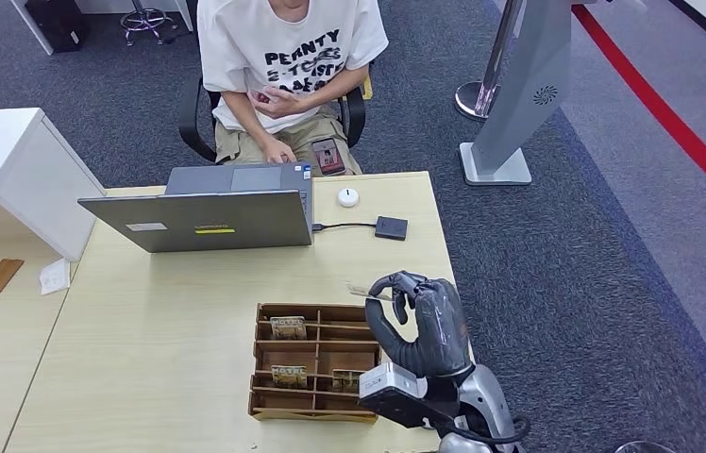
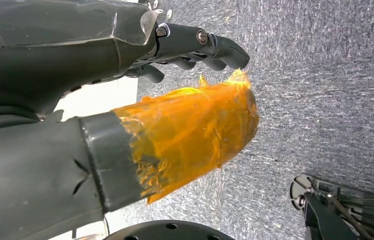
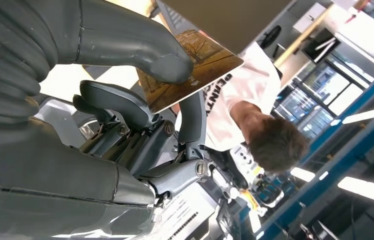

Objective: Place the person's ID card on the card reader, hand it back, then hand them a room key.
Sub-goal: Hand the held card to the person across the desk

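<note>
My right hand (image 1: 417,326) hovers over the right end of the wooden card tray (image 1: 316,310). It pinches a room key card (image 3: 190,65) between thumb and fingers; that card (image 1: 368,292) shows edge-on in the head view. More key cards (image 1: 288,327) stand in the tray's compartments. The black card reader (image 1: 391,227) lies on the table beyond the hand, wired to the laptop (image 1: 208,215). The person (image 1: 283,57) sits behind the table, one hand held at the chest. My left hand (image 2: 175,120) hangs over the carpet with orange tape on its thumb, holding nothing.
A white round puck (image 1: 348,196) lies beside the laptop. A phone (image 1: 327,156) rests on the person's lap. A white cabinet (image 1: 9,160) stands at the left. A grey sign stand (image 1: 519,104) and a red barrier belt (image 1: 670,113) are at the right.
</note>
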